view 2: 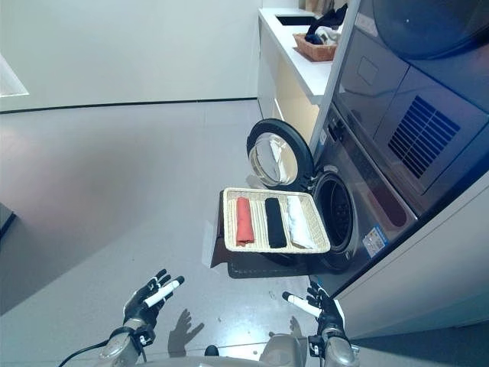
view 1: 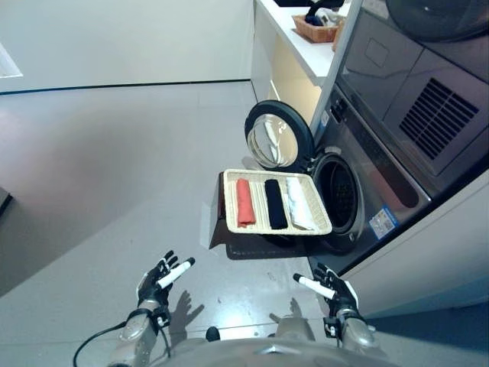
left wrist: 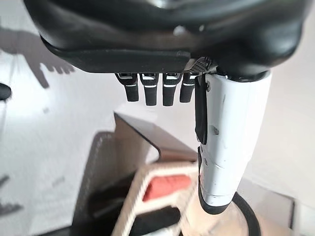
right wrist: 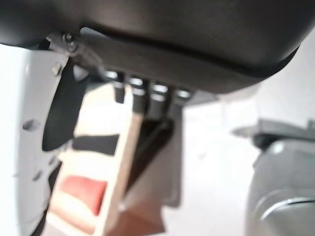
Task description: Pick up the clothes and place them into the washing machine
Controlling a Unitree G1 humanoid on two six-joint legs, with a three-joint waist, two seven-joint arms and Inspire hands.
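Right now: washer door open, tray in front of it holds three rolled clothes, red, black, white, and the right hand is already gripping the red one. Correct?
Not quite. The right hand grips nothing: in the left eye view it hangs open, short of the tray, as does the left hand. The rest holds: washer door open, red, black and white rolls in the tray.

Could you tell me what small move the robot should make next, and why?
Probably reach the right hand forward toward the white rolled cloth in the wicker tray: both hands, the left hand included, are open, empty and short of the tray, and the washing machine door is open.
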